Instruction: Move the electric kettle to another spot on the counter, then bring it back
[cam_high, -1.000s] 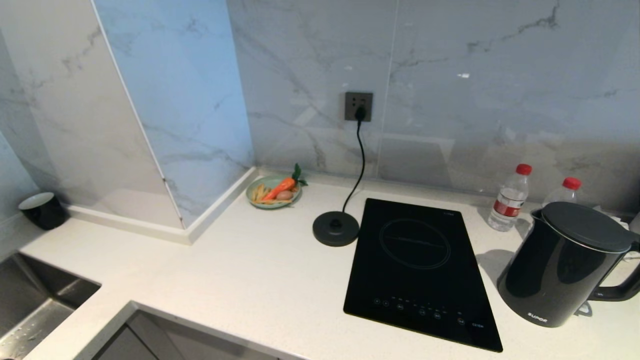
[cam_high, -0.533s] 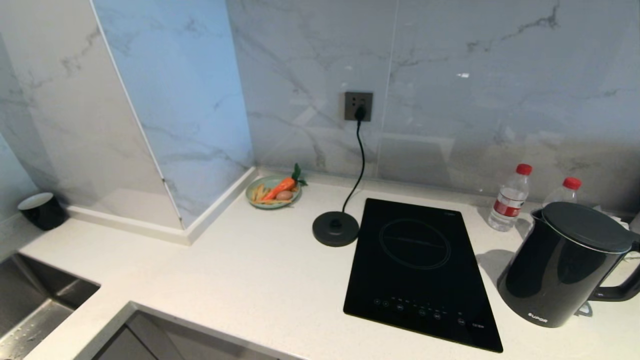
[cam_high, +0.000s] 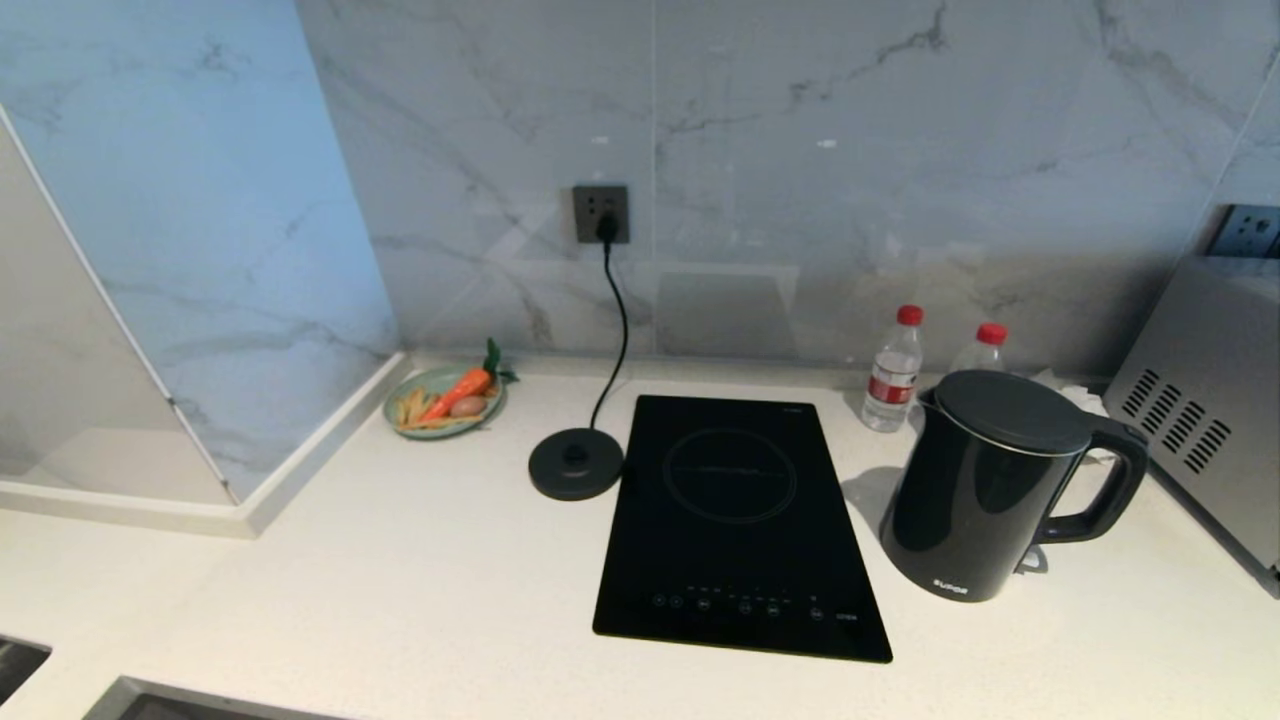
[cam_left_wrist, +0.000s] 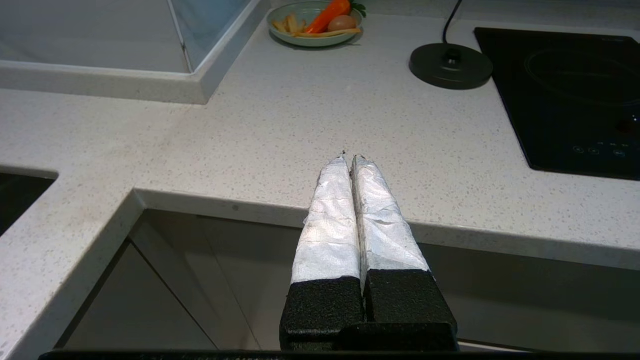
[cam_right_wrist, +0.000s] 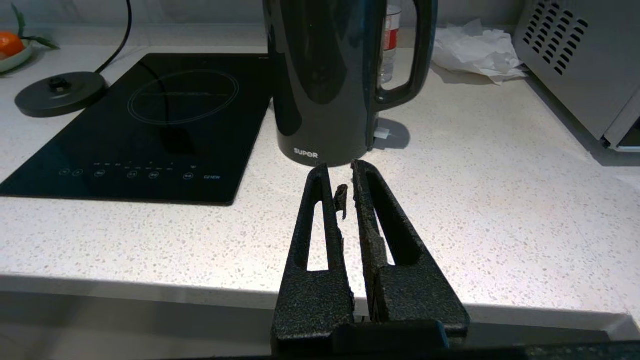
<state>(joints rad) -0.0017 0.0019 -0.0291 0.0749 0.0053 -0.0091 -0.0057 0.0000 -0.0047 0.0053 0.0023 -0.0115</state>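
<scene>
The electric kettle (cam_high: 975, 490) is a glossy black jug with a flat lid and a loop handle turned to the right. It stands on the white speckled counter (cam_high: 400, 580) just right of the cooktop, off its base disc. In the right wrist view the kettle (cam_right_wrist: 320, 85) rises straight ahead of my right gripper (cam_right_wrist: 340, 167), which is shut and empty, a short way short of the kettle's foot and above the counter's front part. My left gripper (cam_left_wrist: 348, 157), its fingers wrapped in white, is shut and empty over the counter's front edge. Neither arm shows in the head view.
A black glass cooktop (cam_high: 735, 520) lies mid-counter, with the kettle's round base disc (cam_high: 576, 464) and cord to its left. A green plate (cam_high: 420, 428) holding a carrot sits near the back corner. Behind the kettle stand two bottles (cam_high: 893, 370); a silver appliance (cam_high: 1205, 400) is at the far right.
The whole head view has shifted: the camera has swung to the right, so the kettle now sits nearer the middle and the silver appliance has come into view. Nothing on the counter moved.
</scene>
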